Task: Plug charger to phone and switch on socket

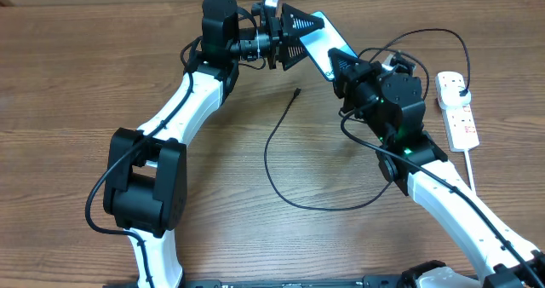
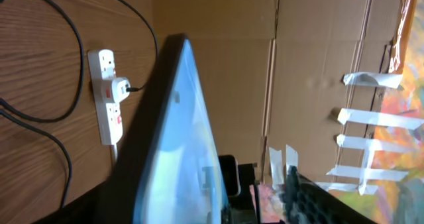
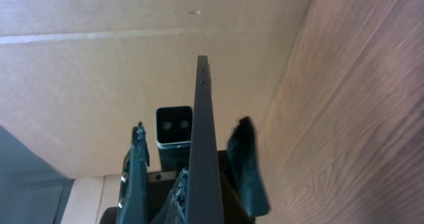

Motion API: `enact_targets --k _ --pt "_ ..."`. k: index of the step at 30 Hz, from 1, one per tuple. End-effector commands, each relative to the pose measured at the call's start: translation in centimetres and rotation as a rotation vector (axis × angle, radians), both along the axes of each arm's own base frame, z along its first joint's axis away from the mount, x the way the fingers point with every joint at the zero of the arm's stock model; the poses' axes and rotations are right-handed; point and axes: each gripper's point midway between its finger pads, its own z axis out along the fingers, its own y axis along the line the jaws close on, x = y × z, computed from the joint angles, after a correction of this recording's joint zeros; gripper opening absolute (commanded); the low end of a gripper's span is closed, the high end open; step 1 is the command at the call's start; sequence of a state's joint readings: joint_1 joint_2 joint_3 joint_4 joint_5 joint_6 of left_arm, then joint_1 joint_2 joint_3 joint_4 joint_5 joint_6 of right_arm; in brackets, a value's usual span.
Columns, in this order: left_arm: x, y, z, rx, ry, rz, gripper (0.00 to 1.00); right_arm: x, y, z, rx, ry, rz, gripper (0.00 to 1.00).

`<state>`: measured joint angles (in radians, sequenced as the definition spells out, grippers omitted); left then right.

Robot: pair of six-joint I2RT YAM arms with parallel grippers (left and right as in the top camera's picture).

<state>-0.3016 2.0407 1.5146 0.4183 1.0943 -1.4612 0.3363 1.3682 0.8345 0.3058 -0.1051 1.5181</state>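
Observation:
The phone (image 1: pixel 324 39) with its blue-teal screen is held off the table at the back, tilted, between both arms. My right gripper (image 1: pixel 337 63) is shut on its lower end; in the right wrist view the phone (image 3: pixel 202 118) runs edge-on between the fingers (image 3: pixel 245 161). My left gripper (image 1: pixel 305 37) stands open around the upper end, where the phone (image 2: pixel 179 131) fills the space and one finger (image 2: pixel 301 194) stays apart from it. The charger cable (image 1: pixel 268 152) lies looped on the table, its connector tip (image 1: pixel 296 92) loose. The white socket (image 1: pixel 460 118) lies at the right, with a plug in it.
A cardboard wall (image 2: pixel 318 45) with tape strips stands behind the table. The socket (image 2: pixel 106 111) and black cable (image 2: pixel 40 118) lie on the wood below the phone. The socket's thick white cord (image 1: pixel 471 173) runs towards the front right.

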Motion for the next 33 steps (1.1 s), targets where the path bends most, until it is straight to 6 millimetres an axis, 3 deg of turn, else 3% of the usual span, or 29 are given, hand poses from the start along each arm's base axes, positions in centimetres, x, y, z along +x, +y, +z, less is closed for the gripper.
enact_targets --k 1,16,26,33 --pt "0.0 -0.4 1.0 -0.005 -0.029 0.011 0.64 0.4 -0.1 2.0 0.026 -0.027 -0.033 0.04" --pt "-0.1 -0.6 1.0 -0.006 -0.019 0.009 0.32 0.9 0.5 0.6 0.084 0.028 -0.028 0.04" --pt "-0.7 -0.9 0.9 -0.005 -0.020 -0.020 0.31 0.4 1.7 0.7 0.079 0.026 0.004 0.04" --pt "-0.9 -1.0 0.9 -0.007 -0.020 -0.036 0.22 0.2 2.2 0.7 0.072 0.022 0.021 0.04"
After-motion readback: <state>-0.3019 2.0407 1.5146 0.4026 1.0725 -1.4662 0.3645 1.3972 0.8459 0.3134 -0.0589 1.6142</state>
